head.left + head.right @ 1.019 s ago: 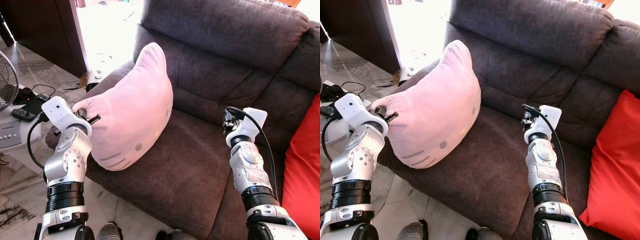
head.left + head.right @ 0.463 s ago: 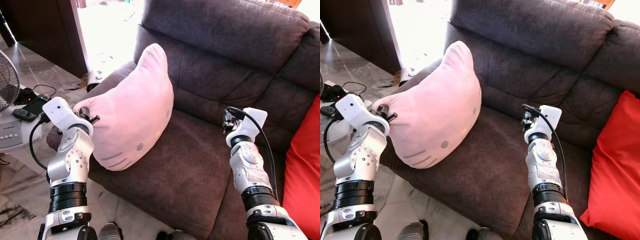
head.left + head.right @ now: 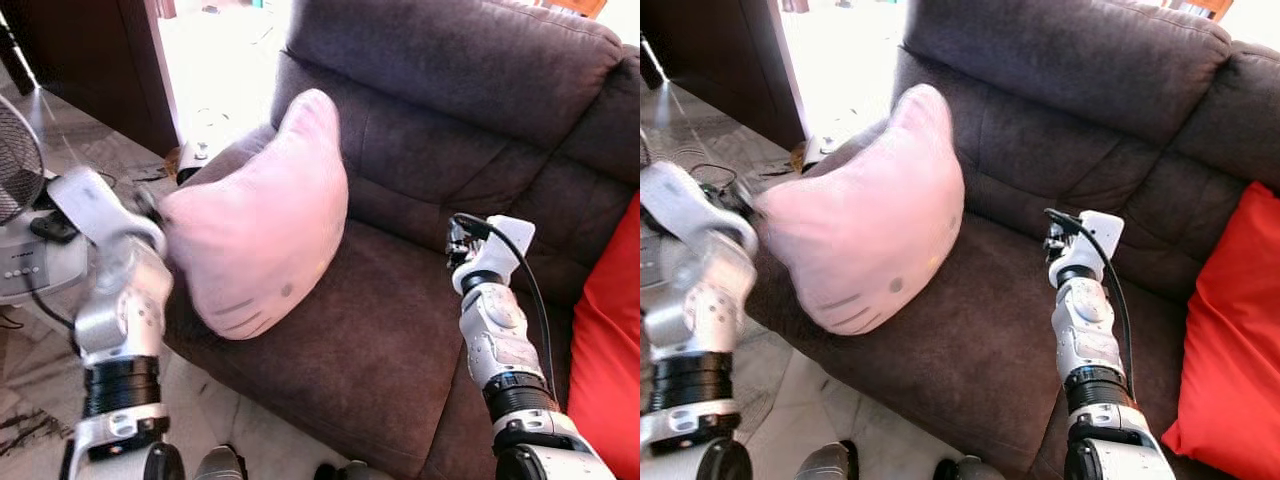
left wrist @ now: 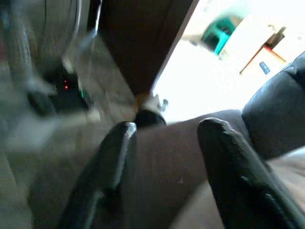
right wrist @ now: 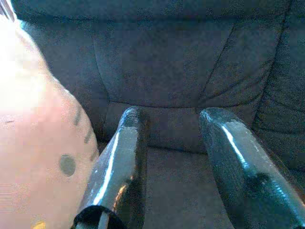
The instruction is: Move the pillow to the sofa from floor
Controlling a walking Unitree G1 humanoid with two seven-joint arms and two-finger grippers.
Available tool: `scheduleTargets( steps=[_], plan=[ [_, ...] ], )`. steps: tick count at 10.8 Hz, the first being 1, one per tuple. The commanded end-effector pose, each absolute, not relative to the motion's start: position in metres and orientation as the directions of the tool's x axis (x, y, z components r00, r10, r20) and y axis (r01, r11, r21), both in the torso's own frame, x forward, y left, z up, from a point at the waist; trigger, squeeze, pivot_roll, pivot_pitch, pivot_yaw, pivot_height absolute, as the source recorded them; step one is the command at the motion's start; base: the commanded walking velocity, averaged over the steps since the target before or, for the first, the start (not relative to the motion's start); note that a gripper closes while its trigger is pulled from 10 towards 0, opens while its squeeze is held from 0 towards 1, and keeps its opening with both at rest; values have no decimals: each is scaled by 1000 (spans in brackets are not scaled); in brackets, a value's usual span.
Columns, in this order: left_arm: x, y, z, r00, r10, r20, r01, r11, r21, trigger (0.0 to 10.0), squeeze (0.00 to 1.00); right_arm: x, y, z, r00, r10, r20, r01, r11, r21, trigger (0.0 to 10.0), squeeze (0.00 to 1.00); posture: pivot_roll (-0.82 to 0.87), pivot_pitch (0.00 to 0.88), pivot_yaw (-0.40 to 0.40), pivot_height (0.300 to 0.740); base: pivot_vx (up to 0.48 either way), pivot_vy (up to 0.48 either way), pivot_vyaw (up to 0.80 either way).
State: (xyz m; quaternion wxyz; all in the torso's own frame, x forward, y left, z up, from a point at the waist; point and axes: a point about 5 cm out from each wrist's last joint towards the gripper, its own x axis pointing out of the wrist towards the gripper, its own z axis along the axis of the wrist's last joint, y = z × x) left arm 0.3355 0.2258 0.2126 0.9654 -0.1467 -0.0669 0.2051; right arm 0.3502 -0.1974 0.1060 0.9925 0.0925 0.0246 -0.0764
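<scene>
The pink pillow [image 3: 265, 220], with a cat face and one pointed ear up, leans on the left end of the dark brown sofa [image 3: 400, 330], over the armrest and seat. My left gripper [image 4: 167, 126] is open beside the pillow's left edge, blurred with motion and holding nothing. My right gripper [image 3: 455, 240] hovers open over the middle of the seat, apart from the pillow [image 5: 28, 119] on its left.
A red cushion [image 3: 605, 330] lies at the sofa's right end. A white fan [image 3: 15, 160] and cables stand on the marble floor to the left. A dark wooden door [image 3: 100, 60] stands behind them, beside a bright doorway.
My left gripper has let go of the pillow's edge and swung back to the left. The pillow has tipped slightly on the sofa. The right arm has not moved.
</scene>
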Motion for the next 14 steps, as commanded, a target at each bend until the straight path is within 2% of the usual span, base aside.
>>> scheduleTargets(
  steps=[1, 3, 4, 5, 7, 8, 10, 11, 12, 13, 14],
  plan=[
    [335, 221, 225, 907, 395, 145, -352, 901, -253, 10000, 1000, 350, -202, 105, 984, -164, -65, 173, 967, 185, 10000, 0, 159, 98, -124, 740, 0, 0, 0],
    [333, 213, 235, 904, 340, 260, -336, 940, -60, 10000, 1000, 350, -201, 106, 985, -158, -61, 167, 969, 184, 10000, 0, 157, 84, -122, 740, 0, 0, 0],
    [332, 209, 232, 910, 312, 273, -326, 945, 8, 10000, 1000, 350, -200, 106, 986, -155, -58, 164, 969, 184, 10000, 0, 155, 80, -122, 740, 0, 0, 0],
    [331, 207, 229, 913, 302, 275, -329, 943, 56, 10000, 0, 350, -200, 106, 986, -154, -56, 162, 970, 183, 10000, 0, 154, 75, -122, 740, 0, 0, 0],
    [328, 197, 229, 914, 199, 352, -269, 950, 161, 10000, 0, 351, -200, 116, 988, -155, 12, 150, 969, 197, 10000, 0, 155, 66, -121, 740, 0, 0, 0],
    [324, 188, 228, 902, 123, 414, -230, 948, 218, 10000, 0, 347, -199, 129, 981, -148, 128, 128, 981, 148, 10000, 0, 155, 65, -119, 740, 0, 0, 0],
    [315, 178, 229, 873, 70, 483, -232, 930, 284, 10000, 0, 337, -191, 154, 951, -77, 300, 81, 997, 0, 10000, 0, 136, 61, -105, 740, 0, 0, 0],
    [311, 166, 233, 861, 5, 508, -197, 925, 325, 10000, 0, 332, -190, 161, 938, -85, 337, 86, 996, 12, 10000, 0, 137, 59, -100, 740, 0, 0, 0],
    [306, 148, 232, 853, -127, 506, -91, 919, 383, 10000, 0, 327, -188, 162, 933, -92, 347, 88, 996, 26, 10000, 0, 133, 56, -91, 740, 0, 0, 0],
    [302, 133, 223, 839, -243, 487, -16, 883, 469, 10000, 0, 322, -187, 156, 935, -103, 340, 96, 995, 37, 10000, 0, 134, 55, -82, 740, 0, 0, 0],
    [299, 125, 210, 842, -298, 450, 21, 851, 525, 10000, 0, 319, -184, 145, 950, -83, 302, 78, 997, 27, 10000, 0, 130, 53, -77, 740, 0, 0, 0]
  ],
)
